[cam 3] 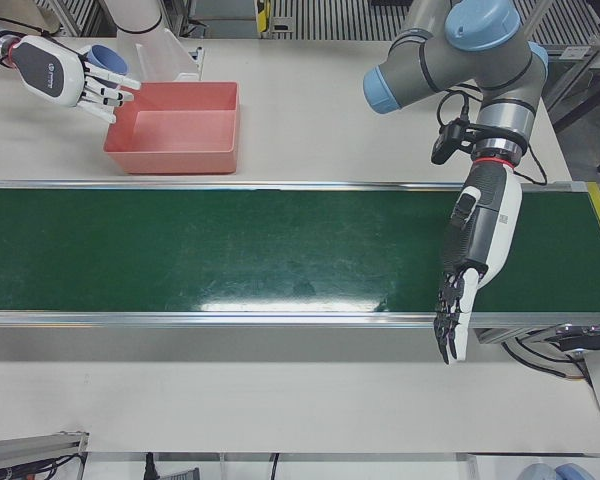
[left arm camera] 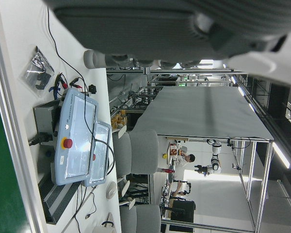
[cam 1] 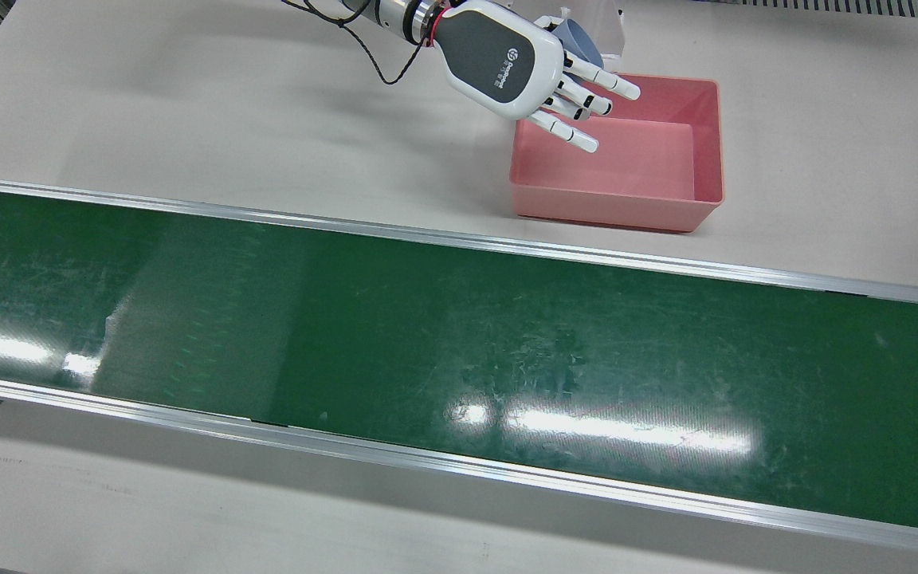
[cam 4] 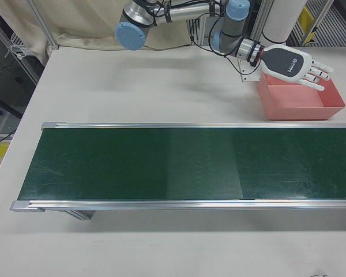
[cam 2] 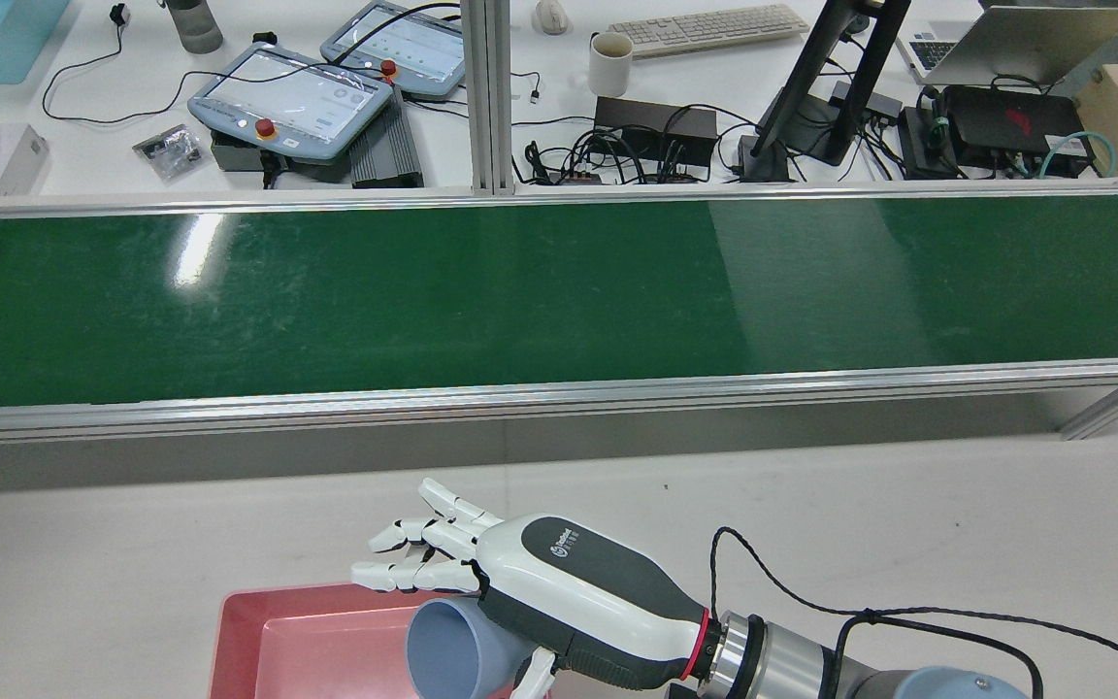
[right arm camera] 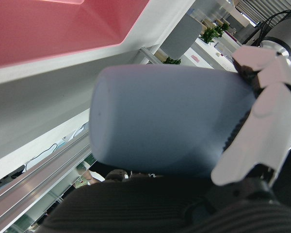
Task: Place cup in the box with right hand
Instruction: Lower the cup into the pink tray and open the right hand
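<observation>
A blue-grey cup (cam 2: 450,649) lies on its side under the palm of my right hand (cam 2: 569,582), mouth toward the rear camera. The thumb rests against its wall (right arm camera: 160,121), while the other fingers (cam 1: 586,108) are spread, the middle ones partly bent. Hand and cup hover over the pink box (cam 1: 618,211) at the corner nearest the robot. From the front only the cup's rim (cam 1: 581,40) peeks out behind the right hand (cam 1: 507,60). The box interior (cam 3: 175,130) holds nothing. My left hand (cam 3: 465,270) hangs open over the belt's operator-side edge, far from the box.
A long green conveyor belt (cam 1: 459,343) with aluminium rails crosses the table between the box and the operators' side. A white arm pedestal (cam 3: 145,20) stands just behind the box. Beyond the belt, a desk holds teach pendants (cam 2: 287,97), a keyboard and cables.
</observation>
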